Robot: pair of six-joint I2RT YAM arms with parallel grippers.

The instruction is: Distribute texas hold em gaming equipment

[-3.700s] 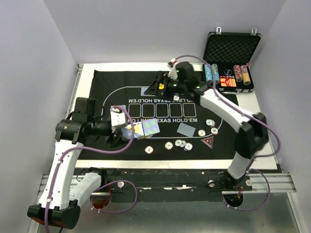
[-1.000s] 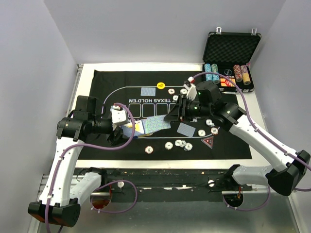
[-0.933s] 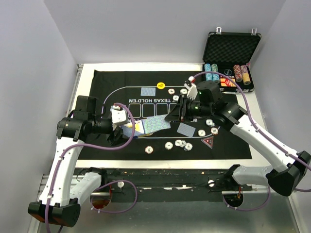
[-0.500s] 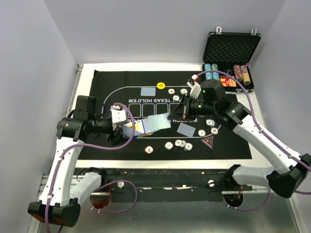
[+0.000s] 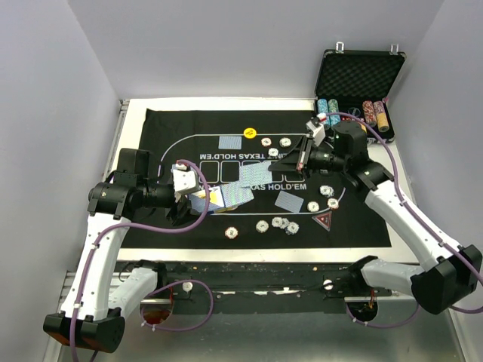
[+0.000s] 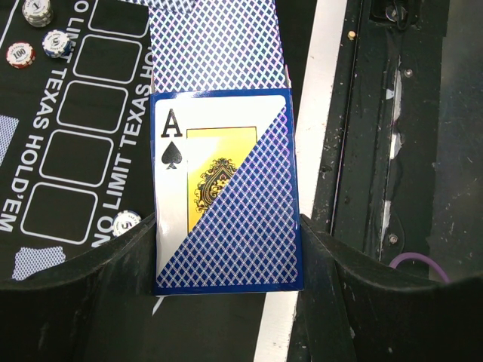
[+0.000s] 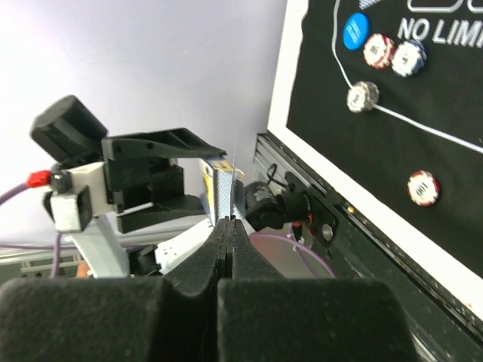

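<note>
Left claw [image 6: 226, 260] is clamped on the deck [image 6: 241, 219], one finger on each long side. The top face shows an ace of spades, and blue-backed cards fan out past the fingertips. Right claw [image 5: 278, 167] is pressed together, pinching the edge of one blue-backed card [image 5: 253, 173]. That card hangs between the two claws, above the black mat [image 5: 173, 128].

Case [image 5: 361, 75] sits behind and to the right of the right claw, off the mat, with its lid up and foam lining. Inside, chip stacks [image 5: 327, 113] lie on their sides at the left end, with more at the right end. Between them is something red-orange; can't tell what.

On the mat, far side of the right claw: yellow button [image 5: 250, 133] and three chips [image 5: 266, 140]. Near side of it: a loose card [image 5: 288, 200], more scattered chips and the red triangular marker [image 5: 323, 220].
</note>
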